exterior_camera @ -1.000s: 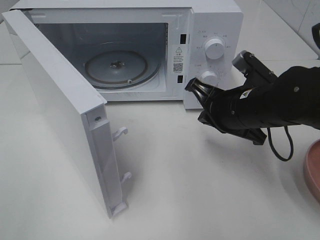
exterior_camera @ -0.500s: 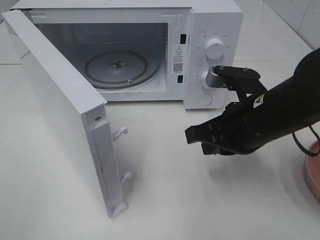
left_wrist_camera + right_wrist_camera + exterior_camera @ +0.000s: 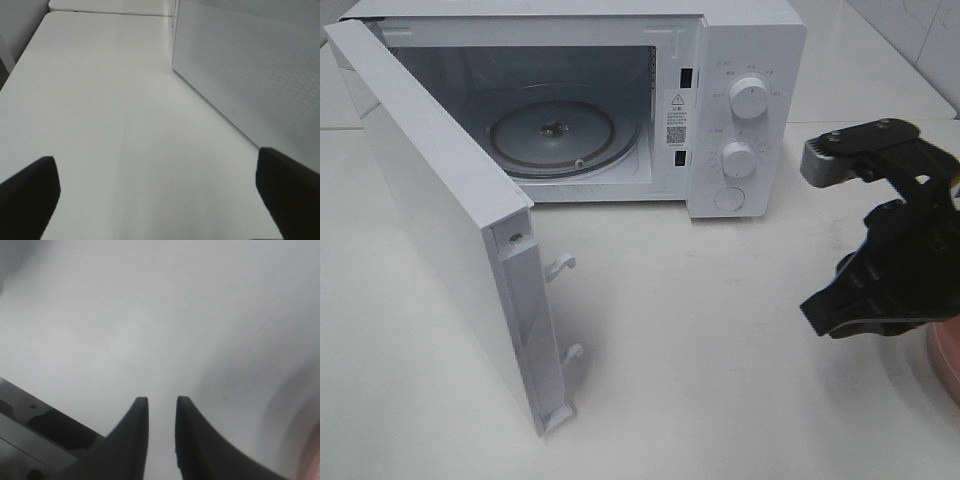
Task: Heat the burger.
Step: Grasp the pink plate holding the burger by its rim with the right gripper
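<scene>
The burger is out of view in every frame. The white microwave [image 3: 740, 60] stands at the back with its door [image 3: 440, 200] swung wide open. Its glass turntable [image 3: 552, 135] is bare. My right gripper [image 3: 817, 312] hangs over the table at the right, to the right of the control knobs [image 3: 750, 100]. In the right wrist view its fingers [image 3: 140, 430] stand almost together over bare table, holding nothing. My left gripper [image 3: 156, 165] is wide open and empty, low over the table beside a white perforated face of the microwave [image 3: 250, 65].
The rim of a round pink plate [image 3: 945, 350] shows at the right edge of the table, just right of my right gripper; a pink blur [image 3: 312, 460] shows it in the right wrist view. The open door juts toward the table's front left.
My right arm has swung away from the microwave's knobs, moving right and toward the front, close to the pink plate. The microwave and its door have not moved.
</scene>
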Robot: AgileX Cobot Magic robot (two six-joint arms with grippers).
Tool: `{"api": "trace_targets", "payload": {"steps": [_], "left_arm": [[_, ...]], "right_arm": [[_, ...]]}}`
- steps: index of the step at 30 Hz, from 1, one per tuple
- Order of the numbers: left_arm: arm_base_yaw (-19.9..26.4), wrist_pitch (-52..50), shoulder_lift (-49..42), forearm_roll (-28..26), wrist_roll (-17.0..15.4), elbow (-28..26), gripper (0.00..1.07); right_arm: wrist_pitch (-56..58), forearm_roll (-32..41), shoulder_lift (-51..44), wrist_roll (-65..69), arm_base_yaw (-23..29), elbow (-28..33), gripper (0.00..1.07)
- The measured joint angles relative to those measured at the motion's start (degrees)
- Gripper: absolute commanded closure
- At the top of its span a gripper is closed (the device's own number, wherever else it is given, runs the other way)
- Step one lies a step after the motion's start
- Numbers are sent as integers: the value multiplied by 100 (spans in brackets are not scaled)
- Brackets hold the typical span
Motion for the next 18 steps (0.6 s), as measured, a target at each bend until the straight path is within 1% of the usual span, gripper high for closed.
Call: {"api": "trace_targets", "payload": {"steps": [1,2,3,4,5,6,7,8,9,10,13,18], "left_arm": [[0,0,0,0,0,0,7],[0,0,0,0,0,0,7],[0,0,0,0,0,0,7],[0,0,0,0,0,0,7],[0,0,0,0,0,0,7],[0,0,0,0,0,0,7],[0,0,0,0,0,0,7],[0,0,0,0,0,0,7],[0,0,0,0,0,0,7],[0,0,0,0,0,0,7],[0,0,0,0,0,0,7],[0,0,0,0,0,0,7]], "right_arm": [[201,-178,-138,0,-132,0,66],[315,-252,-195,0,-201,0,60],[315,-252,-195,0,-201,0,60],[510,-378,-286,0,-321,0,47],[510,-378,-286,0,-321,0,47],[607,-447,-332,0,-384,0,39],[785,-527,-367,0,-527,0,27],[785,-527,-367,0,-527,0,27],[985,-613,-372,0,-659,0,23],[1071,-670,-372,0,-728,0,16],[1197,-796,-372,0,-837,0,16],[1261,-1186,-372,46,-1094,6,18]]}}
